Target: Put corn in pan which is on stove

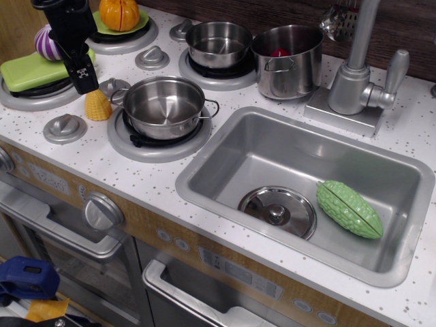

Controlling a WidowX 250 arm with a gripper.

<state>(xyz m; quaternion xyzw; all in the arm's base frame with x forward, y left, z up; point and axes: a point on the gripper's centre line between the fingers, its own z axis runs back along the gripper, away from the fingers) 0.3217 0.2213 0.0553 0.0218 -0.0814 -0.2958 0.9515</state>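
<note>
The corn [97, 105] is a small yellow cob that stands on the white speckled stove top [82, 146], just left of the front burner. The pan [163, 105] is a low shiny steel pan with wire loop handles and sits empty on that front burner. My gripper [83, 78] is black and hangs just above and slightly left of the corn, its fingertips close together. I cannot tell whether it touches the corn.
A smaller steel pan [219, 42] and a taller stockpot [289, 60] stand on the back burner area. An orange pumpkin toy [119, 13] is on a green plate at the back. The sink [225, 177] holds a lid [278, 211] and a green ridged vegetable [349, 208].
</note>
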